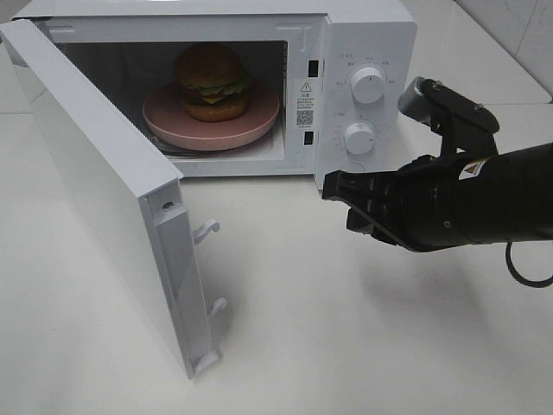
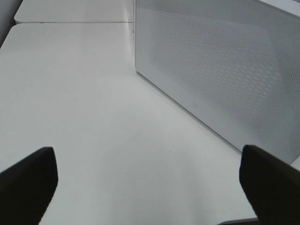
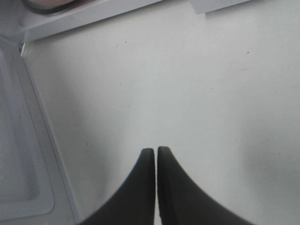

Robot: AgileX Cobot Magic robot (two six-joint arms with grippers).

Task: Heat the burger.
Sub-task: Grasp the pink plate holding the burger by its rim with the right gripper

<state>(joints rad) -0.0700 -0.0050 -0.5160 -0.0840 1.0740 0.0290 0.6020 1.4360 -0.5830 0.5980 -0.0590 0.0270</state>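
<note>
The burger (image 1: 212,82) sits on a round pink plate (image 1: 164,117) inside the white microwave (image 1: 363,35). The microwave door (image 1: 86,164) stands wide open, swung out to the front left. My right gripper (image 1: 333,186) hovers above the table in front of the microwave's control panel, to the right of the opening. Its fingers are pressed together with nothing between them in the right wrist view (image 3: 155,151). My left gripper (image 2: 147,154) is out of the exterior high view. Its fingers stand wide apart and empty, facing the outer face of the door (image 2: 220,70).
Two round knobs (image 1: 369,85) (image 1: 359,137) sit on the microwave's right panel. Door latch hooks (image 1: 207,229) stick out from the door's inner edge. The white table (image 1: 346,346) stretches in front. The right wrist view shows the door's inner side (image 3: 18,164) and the plate's rim (image 3: 47,4).
</note>
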